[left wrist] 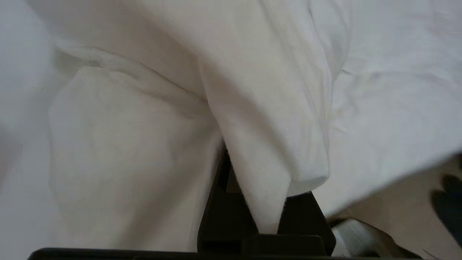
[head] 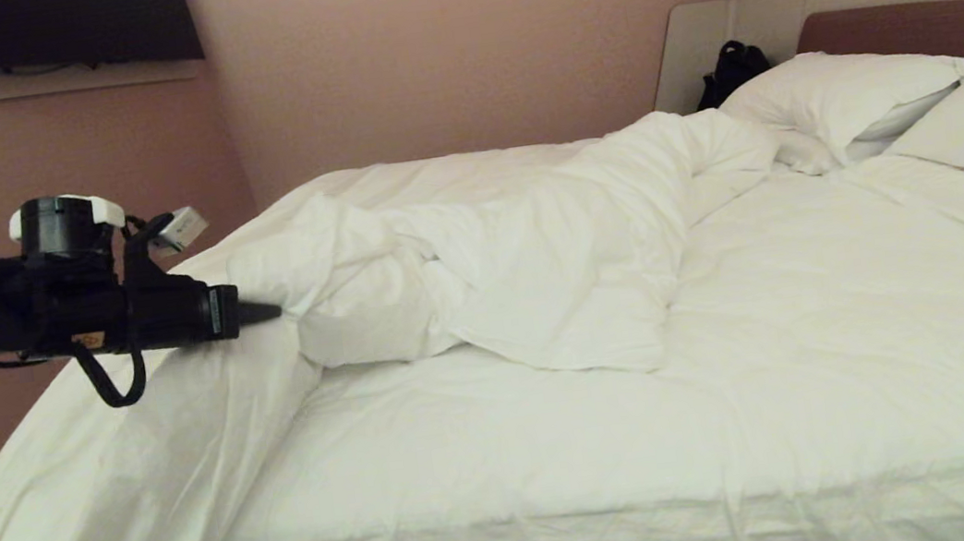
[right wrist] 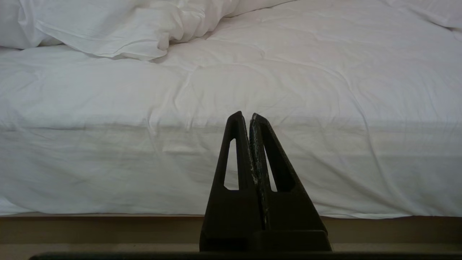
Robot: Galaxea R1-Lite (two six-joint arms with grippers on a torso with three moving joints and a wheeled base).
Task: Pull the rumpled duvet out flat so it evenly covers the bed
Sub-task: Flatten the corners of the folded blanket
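The white duvet [head: 499, 259] lies bunched in a long ridge across the middle of the bed [head: 616, 439], with one end spilling over the bed's left corner toward the floor. My left gripper [head: 269, 312] reaches in level from the left and is shut on a fold of the duvet [left wrist: 263, 151] near that corner; the cloth wraps over its fingers and hides the tips. My right gripper [right wrist: 245, 115] hangs low before the bed's front side, shut and holding nothing. It does not show in the head view.
Two white pillows [head: 841, 97] lean at the headboard [head: 905, 19] on the right, with a black bag [head: 730, 70] beside them. A pink wall runs behind the bed. The bed's low base [right wrist: 108, 227] shows under the hanging sheet.
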